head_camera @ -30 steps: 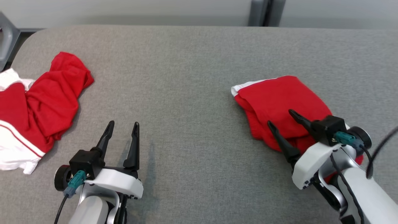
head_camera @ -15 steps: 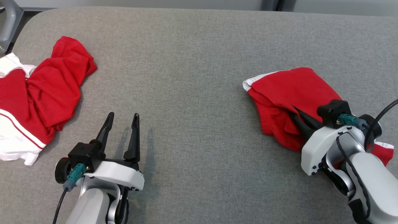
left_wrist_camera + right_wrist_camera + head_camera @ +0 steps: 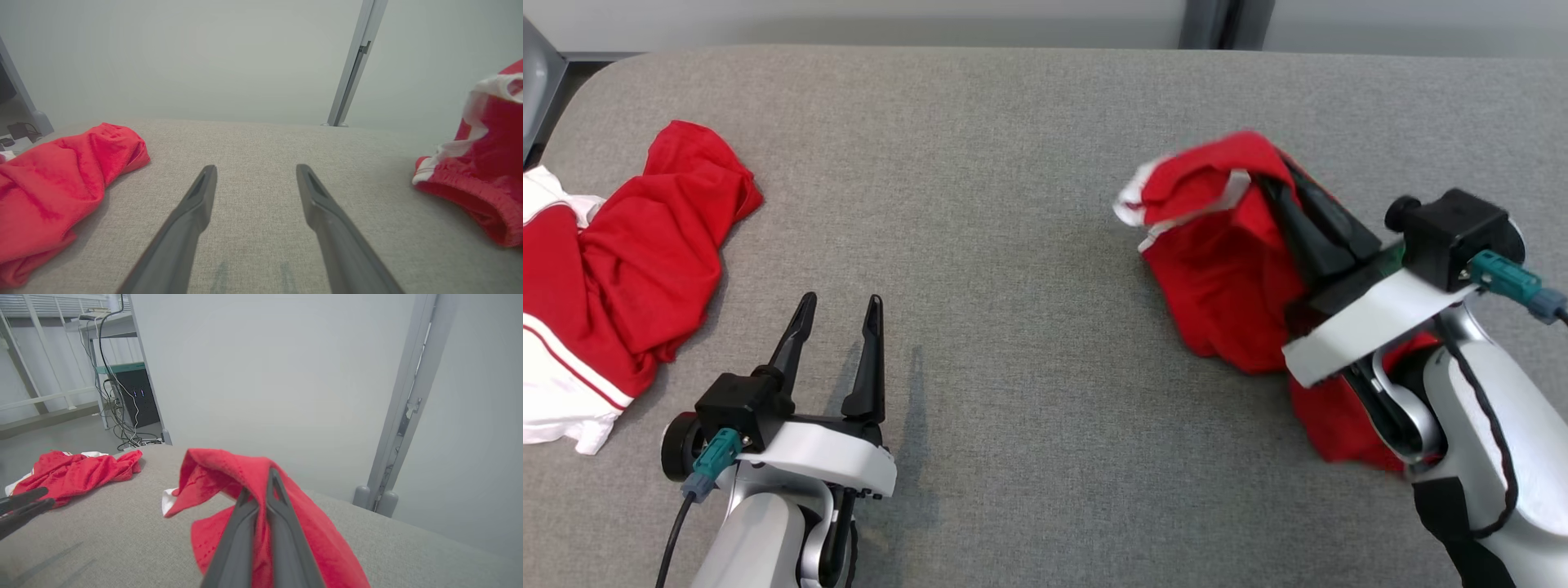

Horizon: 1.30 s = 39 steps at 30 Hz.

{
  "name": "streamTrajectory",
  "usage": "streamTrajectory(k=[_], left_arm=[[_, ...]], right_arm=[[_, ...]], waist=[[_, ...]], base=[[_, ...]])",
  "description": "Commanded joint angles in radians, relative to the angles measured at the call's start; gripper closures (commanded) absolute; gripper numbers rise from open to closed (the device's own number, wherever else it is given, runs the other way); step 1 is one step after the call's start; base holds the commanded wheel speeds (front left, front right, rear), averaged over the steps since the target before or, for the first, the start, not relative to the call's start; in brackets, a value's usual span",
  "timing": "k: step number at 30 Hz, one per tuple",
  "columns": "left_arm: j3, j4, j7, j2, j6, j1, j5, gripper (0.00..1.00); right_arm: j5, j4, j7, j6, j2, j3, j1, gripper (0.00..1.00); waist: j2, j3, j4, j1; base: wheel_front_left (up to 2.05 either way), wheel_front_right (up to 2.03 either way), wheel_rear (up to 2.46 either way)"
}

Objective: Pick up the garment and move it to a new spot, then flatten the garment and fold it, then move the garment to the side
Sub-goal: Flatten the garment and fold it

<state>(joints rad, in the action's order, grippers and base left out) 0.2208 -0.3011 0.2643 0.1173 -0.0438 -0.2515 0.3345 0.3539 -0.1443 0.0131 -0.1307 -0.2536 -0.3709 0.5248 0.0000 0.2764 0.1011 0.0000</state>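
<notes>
The garment [image 3: 1217, 245] is red with white trim and sits at the right of the grey padded table [image 3: 1013, 163]. My right gripper [image 3: 1272, 181] is shut on a fold near its top, and the cloth hangs raised from the two fingers with its lower part still trailing on the table. In the right wrist view the red cloth [image 3: 229, 465] drapes over the closed fingertips [image 3: 267, 477]. My left gripper [image 3: 841, 300] hovers open near the front left with nothing in it. Its wrist view shows the gripper [image 3: 256, 168] over bare table, with the garment [image 3: 490, 163] at the right edge.
A second red and white garment [image 3: 629, 261] lies crumpled at the table's left edge, and also appears in the left wrist view [image 3: 49, 179] and the right wrist view [image 3: 77, 473]. A grey wall and a metal post [image 3: 351, 69] stand behind the table.
My right gripper shut on the garment on the right and raised its top fold off the table. The left arm stayed put. The head camera shifted slightly.
</notes>
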Motion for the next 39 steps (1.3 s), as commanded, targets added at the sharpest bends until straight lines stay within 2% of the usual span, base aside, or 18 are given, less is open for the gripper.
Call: streamTrajectory(k=[1, 5, 11, 15, 19, 25, 30, 39], left_arm=[[-0.007, 0.0, 0.0, 0.005, 0.005, 0.002, -0.011, 0.0], [-0.014, -0.002, 0.0, 0.003, 0.007, 0.009, -0.015, 0.0], [-0.027, -0.001, 0.0, 0.001, 0.007, 0.025, -0.02, 0.0], [-0.032, 0.005, 0.0, 0.0, 0.005, 0.041, -0.022, 0.0], [-0.036, 0.013, 0.0, -0.002, 0.004, 0.039, -0.025, 0.0], [-0.038, 0.016, 0.0, 0.002, 0.008, 0.034, -0.03, 0.0], [-0.038, 0.015, 0.0, 0.013, 0.011, 0.027, -0.036, 0.0], [-0.03, 0.011, 0.0, 0.018, 0.012, 0.016, -0.034, 0.0]], right_arm=[[0.011, 0.019, 0.019, 0.0, 0.005, -0.003, 0.024, 1.0], [0.042, 0.07, 0.058, 0.0, 0.022, -0.033, 0.067, 1.0], [0.118, 0.159, 0.101, 0.0, 0.023, -0.133, 0.117, 1.0], [0.164, 0.217, 0.124, 0.0, -0.008, -0.177, 0.092, 1.0], [0.181, 0.226, 0.124, 0.0, -0.059, -0.167, 0.014, 1.0], [0.181, 0.135, 0.152, 0.0, -0.103, -0.091, -0.148, 1.0], [0.228, -0.012, 0.207, 0.0, -0.085, -0.002, -0.268, 1.0], [0.262, -0.129, 0.247, 0.0, -0.072, -0.008, -0.247, 1.0]], waist=[[0.0, -0.005, -0.004, 0.0], [0.0, -0.016, -0.011, 0.0], [0.0, -0.037, -0.026, 0.0], [0.0, -0.043, -0.041, 0.0], [0.0, -0.038, -0.058, 0.0], [0.0, -0.029, -0.085, 0.0], [0.0, -0.023, -0.109, 0.0], [0.0, -0.018, -0.111, 0.0]], base=[[0.0, 0.0, 0.0], [0.0, 0.0, 0.0], [0.0, 0.0, 0.0], [0.0, 0.0, 0.0], [0.0, 0.0, 0.0], [0.0, 0.0, 0.0], [0.0, 0.0, 0.0], [0.0, 0.0, 0.0]])
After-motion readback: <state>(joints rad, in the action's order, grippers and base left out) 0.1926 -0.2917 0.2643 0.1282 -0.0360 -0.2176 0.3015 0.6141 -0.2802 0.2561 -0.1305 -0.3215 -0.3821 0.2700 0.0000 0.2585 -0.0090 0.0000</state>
